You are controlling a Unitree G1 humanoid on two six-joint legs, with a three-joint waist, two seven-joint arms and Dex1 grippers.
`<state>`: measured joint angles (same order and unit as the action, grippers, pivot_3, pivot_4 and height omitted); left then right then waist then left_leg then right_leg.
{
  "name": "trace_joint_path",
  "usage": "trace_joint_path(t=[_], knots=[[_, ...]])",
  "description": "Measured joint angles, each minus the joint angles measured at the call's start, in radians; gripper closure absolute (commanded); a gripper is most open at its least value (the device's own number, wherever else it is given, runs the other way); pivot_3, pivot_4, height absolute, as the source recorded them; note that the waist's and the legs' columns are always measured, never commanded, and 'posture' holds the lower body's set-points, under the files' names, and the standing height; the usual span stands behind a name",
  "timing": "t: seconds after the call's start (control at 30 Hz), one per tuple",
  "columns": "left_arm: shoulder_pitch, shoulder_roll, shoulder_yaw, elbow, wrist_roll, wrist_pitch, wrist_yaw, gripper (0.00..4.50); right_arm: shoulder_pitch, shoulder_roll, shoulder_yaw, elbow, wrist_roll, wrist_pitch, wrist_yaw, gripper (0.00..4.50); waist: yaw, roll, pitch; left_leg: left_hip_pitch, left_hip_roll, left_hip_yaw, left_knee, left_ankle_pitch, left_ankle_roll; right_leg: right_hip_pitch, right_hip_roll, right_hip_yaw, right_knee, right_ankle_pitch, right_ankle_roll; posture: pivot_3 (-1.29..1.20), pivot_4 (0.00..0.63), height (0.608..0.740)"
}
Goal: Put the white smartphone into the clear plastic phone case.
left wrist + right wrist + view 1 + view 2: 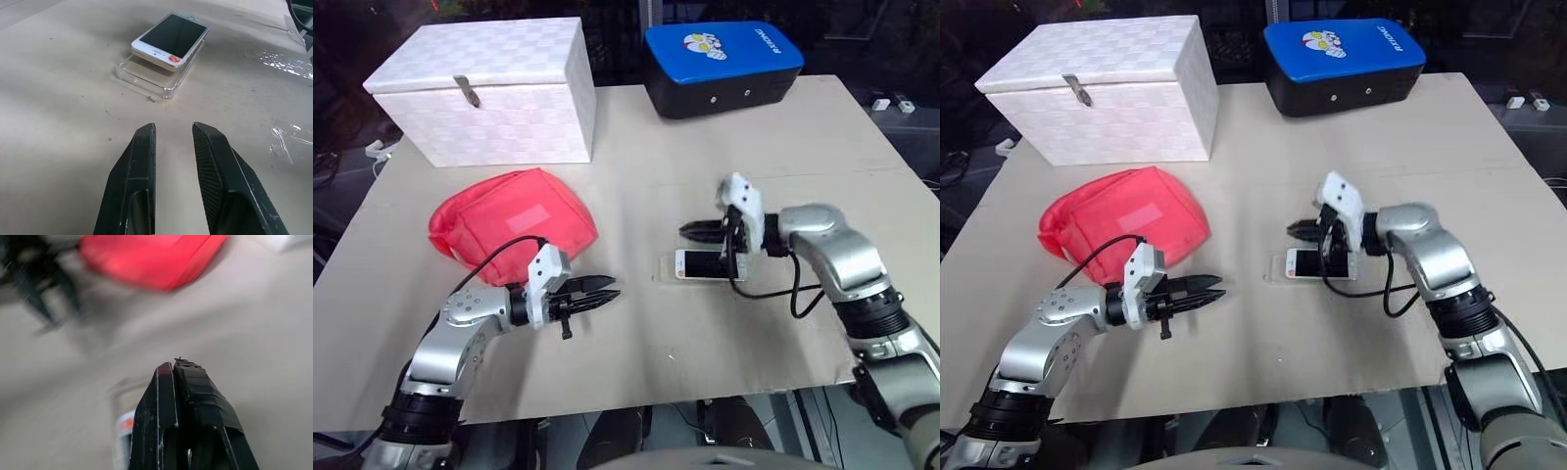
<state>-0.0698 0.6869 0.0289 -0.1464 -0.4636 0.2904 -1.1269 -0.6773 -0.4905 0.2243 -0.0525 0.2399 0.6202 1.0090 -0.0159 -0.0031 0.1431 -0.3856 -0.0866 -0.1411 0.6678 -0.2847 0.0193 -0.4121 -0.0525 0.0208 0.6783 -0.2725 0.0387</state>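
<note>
Atop the case [155, 82], right of the red bag [514, 223], the phone [171, 38] rests tilted, unseated. Probably stiff, slick, light: press its edges. Right gripper [692, 231] hovers above, closed, empty; left gripper [608, 291] slightly parted, empty.

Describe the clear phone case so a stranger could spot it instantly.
Start at the blue-lidded black box at the beige table's far edge and come toward the near edge. The transparent plastic phone case lies there under the white smartphone; it is see-through.
</note>
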Motion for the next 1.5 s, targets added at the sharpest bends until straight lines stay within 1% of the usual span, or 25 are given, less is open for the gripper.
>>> trace_joint_path(t=[0.1, 0.2, 0.27, 0.4, 0.63, 0.8, 0.87, 0.9, 1.0, 1.07, 1.1, 1.2, 1.27, 1.5], knots=[[-0.007, -0.006, 0.0, 0.0, 0.0, -0.001, 0.0, 3.33, -0.052, -0.041, 0.082, 0.096, -0.11, -0.065, -0.015, 4.5, 0.0, 0.0, 0.0, 0.0, 0.0, 0.001, 0.0, 0.0, 0.0, 0.0, 0.0, 0.001, 0.0, 0.0, 0.0, 0.0, 0.15, 0.74], [-0.007, -0.007, 0.0, 0.002, 0.001, -0.002, 0.0, 3.33, -0.057, -0.051, 0.151, 0.204, -0.183, -0.133, -0.002, 4.5, -0.001, 0.0, 0.0, 0.0, 0.0, 0.001, 0.0, 0.0, 0.0, -0.001, 0.0, 0.001, 0.0, 0.0, 0.0, 0.0, 0.15, 0.74], [-0.007, -0.007, 0.0, 0.002, 0.002, -0.004, 0.0, 3.33, -0.057, -0.046, 0.173, 0.248, -0.203, -0.166, 0.021, 4.5, -0.003, 0.0, 0.001, -0.001, 0.0, 0.002, 0.0, 0.0, 0.0, -0.001, 0.0, 0.002, 0.0, 0.0, 0.0, 0.0, 0.15, 0.74], [-0.003, -0.007, 0.0, 0.001, 0.002, -0.009, 0.001, 3.33, -0.058, -0.046, 0.173, 0.26, -0.209, -0.189, 0.051, 4.5, -0.004, 0.0, 0.001, -0.001, 0.0, 0.002, 0.0, 0.0, 0.0, -0.001, 0.0, 0.001, 0.0, 0.0, 0.0, 0.0, 0.15, 0.74], [0.018, -0.007, 0.0, -0.017, 0.002, -0.006, 0.021, 3.33, -0.058, -0.042, 0.173, 0.261, -0.221, -0.211, 0.099, 4.5, -0.002, 0.0, 0.001, -0.001, 0.0, 0.002, 0.0, 0.0, 0.0, -0.001, 0.0, 0.001, 0.0, 0.0, 0.0, 0.0, 0.15, 0.74], [0.019, -0.006, 0.0, -0.04, 0.0, 0.003, 0.024, 3.33, -0.058, -0.024, 0.141, 0.268, -0.218, -0.241, 0.068, 4.5, -0.002, 0.0, 0.001, -0.001, 0.0, 0.002, 0.0, 0.0, 0.0, -0.001, 0.0, 0.001, 0.0, 0.0, 0.0, 0.0, 0.15, 0.74], [0.02, -0.006, 0.001, -0.04, 0.0, 0.007, 0.026, 3.33, -0.06, -0.026, 0.095, 0.235, -0.173, -0.228, 0.08, 4.5, -0.001, 0.0, 0.001, -0.001, 0.0, 0.002, 0.0, 0.0, 0.0, -0.001, 0.0, 0.001, 0.0, 0.0, 0.0, 0.0, 0.15, 0.74], [0.02, -0.006, 0.001, -0.041, -0.001, 0.008, 0.028, 3.33, -0.055, -0.042, 0.078, 0.184, -0.136, -0.197, 0.107, 4.5, 0.0, 0.0, 0.001, -0.001, 0.0, 0.002, 0.0, 0.0, 0.0, -0.001, 0.0, 0.001, 0.0, 0.0, 0.0, 0.0, 0.15, 0.74], [0.02, -0.005, 0.002, -0.041, -0.004, 0.012, 0.033, 3.33, -0.032, -0.074, 0.065, 0.064, -0.072, -0.131, 0.155, 4.5, 0.001, 0.0, 0.001, -0.001, 0.0, 0.001, -0.001, 0.0, 0.0, -0.001, 0.0, 0.001, 0.0, 0.0, 0.0, 0.0, 0.15, 0.74], [0.013, -0.005, 0.001, -0.041, -0.008, 0.029, 0.037, 3.33, 0.024, -0.079, 0.075, -0.023, -0.042, -0.078, 0.165, 4.5, 0.002, 0.0, 0.001, -0.001, 0.0, 0.001, -0.001, 0.0, 0.0, -0.001, 0.0, 0.001, 0.0, 0.0, 0.0, 0.0, 0.15, 0.74], [0.006, -0.005, 0.001, -0.041, -0.008, 0.034, 0.04, 3.33, 0.056, -0.077, 0.091, -0.028, -0.044, -0.071, 0.156, 4.5, 0.002, 0.0, 0.001, -0.001, 0.0, 0.001, 0.0, 0.0, 0.0, -0.001, 0.0, 0.001, 0.0, 0.0, 0.0, 0.0, 0.15, 0.74], [-0.006, -0.005, 0.0, -0.047, -0.01, 0.049, 0.045, 3.33, 0.091, -0.074, 0.12, -0.025, -0.068, -0.068, 0.13, 4.5, 0.002, 0.0, 0.001, -0.001, 0.0, 0.001, 0.0, 0.0, 0.0, -0.001, 0.0, 0.001, 0.0, 0.0, 0.0, 0.0, 0.15, 0.74], [-0.017, -0.005, 0.0, -0.085, -0.014, 0.076, 0.06, 3.33, 0.115, -0.067, 0.147, 0.004, -0.105, -0.086, 0.094, 4.5, 0.001, 0.0, 0.001, 0.0, 0.0, 0.002, 0.0, 0.0, 0.0, -0.001, 0.0, 0.002, 0.0, 0.0, 0.0, 0.0, 0.15, 0.74], [-0.027, -0.005, 0.0, -0.119, -0.029, 0.119, 0.071, 3.33, 0.102, -0.058, 0.186, 0.057, -0.137, -0.13, 0.098, 4.5, 0.001, -0.001, 0.0, 0.003, 0.0, 0.002, 0.0, 0.0, 0.0, 0.002, 0.0, 0.002, 0.0, 0.0, 0.0, 0.0, 0.15, 0.74]])
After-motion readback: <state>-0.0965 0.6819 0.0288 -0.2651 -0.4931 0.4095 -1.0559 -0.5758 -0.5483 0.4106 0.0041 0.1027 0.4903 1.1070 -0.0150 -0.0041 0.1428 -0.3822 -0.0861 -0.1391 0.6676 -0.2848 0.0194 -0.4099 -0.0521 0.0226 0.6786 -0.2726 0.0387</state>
